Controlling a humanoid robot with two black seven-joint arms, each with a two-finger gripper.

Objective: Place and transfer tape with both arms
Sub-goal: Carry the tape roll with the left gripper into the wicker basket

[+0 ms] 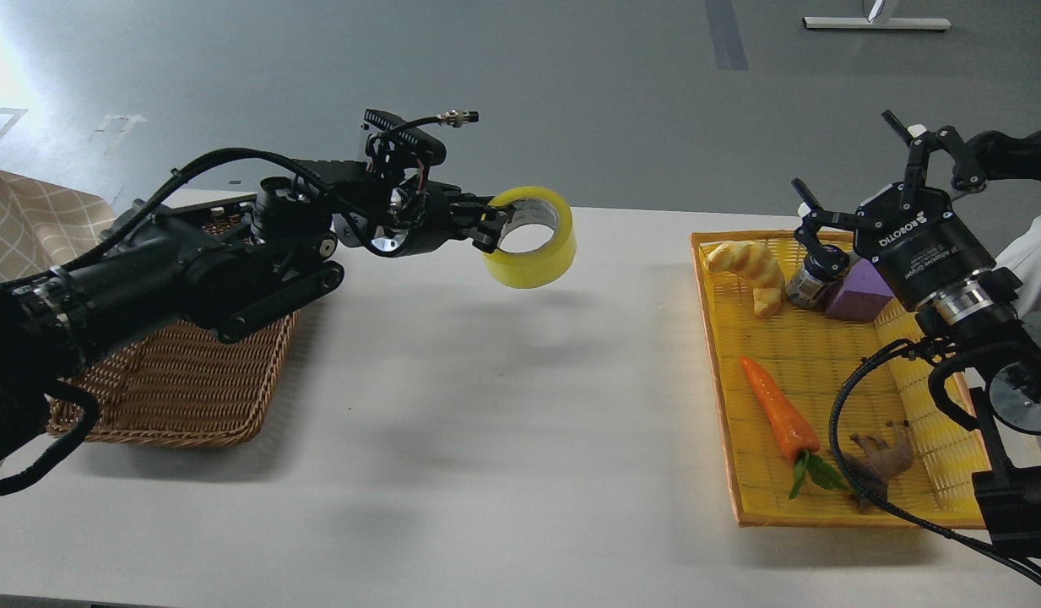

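The yellow tape roll (533,238) with a grey-white core hangs in the air above the middle of the white table (486,405). My left gripper (489,226) is shut on its left rim and holds it up, with the roll's opening facing me. My right gripper (824,215) hovers over the back of the yellow tray (723,355) at the right. Its fingers are spread open and hold nothing. It is far to the right of the tape.
A brown wicker basket (182,380) sits at the left under my left arm. The yellow tray holds a croissant (750,268), a purple block (858,291), a small metal can (811,283), an orange carrot (778,414) and a brown ginger root (887,460).
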